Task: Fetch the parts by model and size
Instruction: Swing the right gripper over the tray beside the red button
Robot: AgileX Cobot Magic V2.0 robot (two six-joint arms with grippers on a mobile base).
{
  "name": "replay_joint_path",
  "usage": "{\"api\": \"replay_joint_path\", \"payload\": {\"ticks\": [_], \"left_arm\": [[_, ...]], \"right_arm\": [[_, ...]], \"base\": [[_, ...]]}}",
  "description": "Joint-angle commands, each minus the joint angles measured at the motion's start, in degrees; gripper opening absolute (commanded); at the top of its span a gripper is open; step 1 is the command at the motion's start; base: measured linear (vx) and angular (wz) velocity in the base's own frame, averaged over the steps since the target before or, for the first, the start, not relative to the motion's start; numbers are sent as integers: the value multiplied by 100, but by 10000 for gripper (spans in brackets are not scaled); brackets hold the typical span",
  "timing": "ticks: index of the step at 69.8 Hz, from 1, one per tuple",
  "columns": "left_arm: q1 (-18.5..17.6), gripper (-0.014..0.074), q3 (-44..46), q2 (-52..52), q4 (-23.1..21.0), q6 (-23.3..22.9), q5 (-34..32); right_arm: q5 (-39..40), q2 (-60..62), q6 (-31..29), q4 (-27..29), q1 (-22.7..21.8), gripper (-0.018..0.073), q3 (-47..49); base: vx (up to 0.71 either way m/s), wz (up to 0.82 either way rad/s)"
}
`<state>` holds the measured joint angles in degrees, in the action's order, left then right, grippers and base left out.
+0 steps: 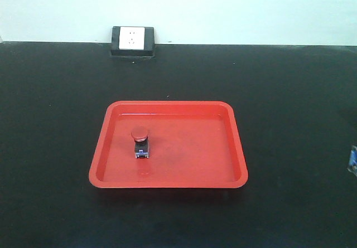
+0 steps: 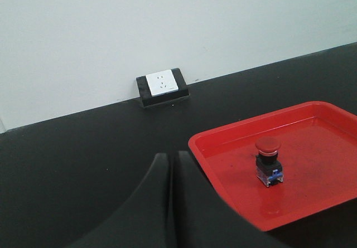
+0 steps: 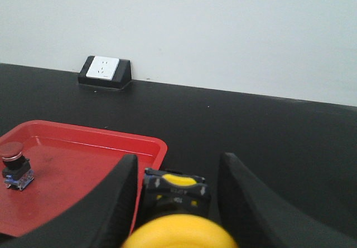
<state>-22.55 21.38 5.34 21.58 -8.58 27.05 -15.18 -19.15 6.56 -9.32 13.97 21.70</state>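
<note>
The yellow push-button switch [image 3: 175, 217] sits between the two dark fingers [image 3: 114, 203] of the right claw [image 3: 178, 195], its yellow cap nearest the lens and its black body pointing away toward the wall. The fingers stand spread on either side of it; their pads hold the body. This switch appears just beside the near right corner of the red tray [image 3: 139, 143]; it is held up off the black counter [image 3: 268, 131].

The red push-button switch [image 1: 140, 142] stands upright inside the red tray [image 1: 167, 106], in its left half, red cap on top, black body and blue-grey base below. It is well apart from both claws. The left claw [image 2: 170, 170] has its fingers pressed together with only a thin seam between them, holding nothing, short of the tray's left rim.

The yellow cap is cut off by the bottom edge and blurred. Pale markings on the yellow switch's black collar are too soft to read. At the front view's right edge a small blue-and-grey sliver is cut off. A white wall socket [image 1: 133, 38] in a black housing sits where counter meets wall; no writing on it is legible.
</note>
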Motion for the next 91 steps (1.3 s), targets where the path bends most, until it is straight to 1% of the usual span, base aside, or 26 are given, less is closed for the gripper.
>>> {"api": "replay_joint_path", "payload": {"ticks": [1,9,15,19,29,41,47,55,61,65,71,75,85,91], "left_arm": [[-12,-8,127,88,-4,-13,-389],[-12,-8,127,88,1,-13,-389],[-12,-8,127,88,1,-13,-384],[-12,-8,127,88,1,-13,-370],[-12,-8,127,88,1,-13,-340],[-12,-8,127,88,1,-13,-304],[-12,-8,127,88,1,-13,-304],[-12,-8,127,88,1,-13,-299],[-12,-8,127,88,1,-13,-299],[-12,-8,127,88,1,-13,-299],[-12,-8,127,88,1,-13,-293],[-12,-8,127,88,1,-13,-280],[-12,-8,127,88,1,-13,-135],[-12,-8,127,88,1,-13,-1]], "right_arm": [[832,-587,-87,-156,150,-2,372],[1089,-1253,-87,-390,571,-2,627],[1096,-1797,-81,-623,880,-2,889],[1096,-2175,-81,-665,1026,-2,1091],[993,-3194,-23,-584,1226,-2,1710],[577,-4417,3,-542,1406,-2,2586],[202,-5035,35,-410,1479,-2,3094],[-382,-5736,196,10,1479,-2,3737],[-791,-6251,384,205,1479,-2,4249],[-988,-6593,629,353,1479,-2,4591],[-1329,-7038,959,435,1479,-2,5028],[-1691,-7350,1124,420,1479,-2,5369],[-2851,-8135,1279,447,1479,-2,6202],[-3254,-8494,1294,447,1479,-2,6601]], "base": [[0,0],[0,0],[0,0],[0,0],[0,0],[0,0],[0,0],[0,0],[0,0],[0,0],[0,0],[0,0],[0,0],[0,0]]}}
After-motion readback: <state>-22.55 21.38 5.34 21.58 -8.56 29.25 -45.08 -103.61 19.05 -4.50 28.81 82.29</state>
